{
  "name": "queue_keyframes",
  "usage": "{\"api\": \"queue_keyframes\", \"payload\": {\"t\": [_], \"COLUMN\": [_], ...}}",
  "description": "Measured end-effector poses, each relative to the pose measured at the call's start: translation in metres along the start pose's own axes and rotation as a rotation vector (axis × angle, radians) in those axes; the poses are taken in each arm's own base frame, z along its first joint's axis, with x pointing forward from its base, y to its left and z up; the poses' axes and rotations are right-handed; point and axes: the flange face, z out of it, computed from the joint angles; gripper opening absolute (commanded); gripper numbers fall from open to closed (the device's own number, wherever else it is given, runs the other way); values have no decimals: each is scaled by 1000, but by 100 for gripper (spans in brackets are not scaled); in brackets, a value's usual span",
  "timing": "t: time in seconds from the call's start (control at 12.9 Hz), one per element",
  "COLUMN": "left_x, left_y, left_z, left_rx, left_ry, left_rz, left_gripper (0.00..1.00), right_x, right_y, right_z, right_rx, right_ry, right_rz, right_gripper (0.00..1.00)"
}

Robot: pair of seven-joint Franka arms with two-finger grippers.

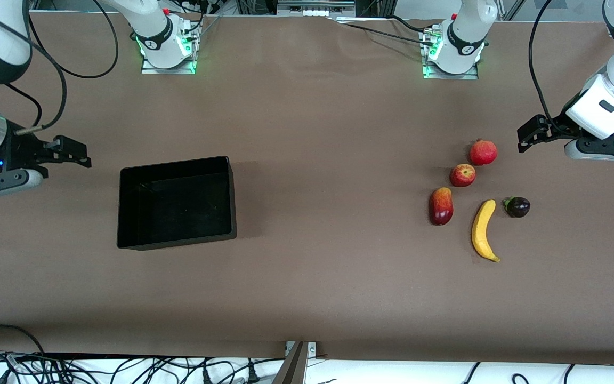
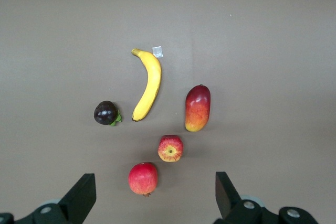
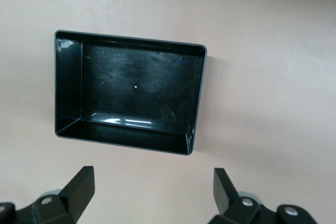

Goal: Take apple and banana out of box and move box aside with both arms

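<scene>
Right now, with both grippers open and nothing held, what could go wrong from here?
The box already looks empty, while the apple and banana lie on the table, so reaching into it would find nothing. The apple sits close between pomegranate and mango; the left gripper could nudge either. The right gripper is moving over the table beside the box.

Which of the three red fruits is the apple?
The apple is the smallest, middle one, with a yellowish patch, lying between the crown-tipped pomegranate and the elongated red-yellow mango.
</scene>
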Motion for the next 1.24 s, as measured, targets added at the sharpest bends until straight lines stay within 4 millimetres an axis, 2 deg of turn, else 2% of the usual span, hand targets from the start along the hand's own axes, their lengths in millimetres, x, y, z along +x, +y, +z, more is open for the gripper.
{"api": "queue_keyframes", "payload": {"t": [0.39, 0.7, 0.93, 1.24], "left_x": [0, 0, 0, 0], "left_y": [0, 0, 0, 0], "left_z": [0, 0, 0, 0], "left_rx": [0, 0, 0, 0], "left_ry": [0, 0, 0, 0], "left_rz": [0, 0, 0, 0], "left_gripper": [100, 100, 100, 100], "right_x": [-27, -43, -52, -51], "right_y": [-31, -33, -25, -23], "right_z": [-1, -7, -15, -20], "right_rx": [-29, -1, 0, -9], "right_ry": [-27, -12, 0, 20], "right_rz": [13, 0, 11, 12], "right_gripper": [100, 100, 100, 100]}}
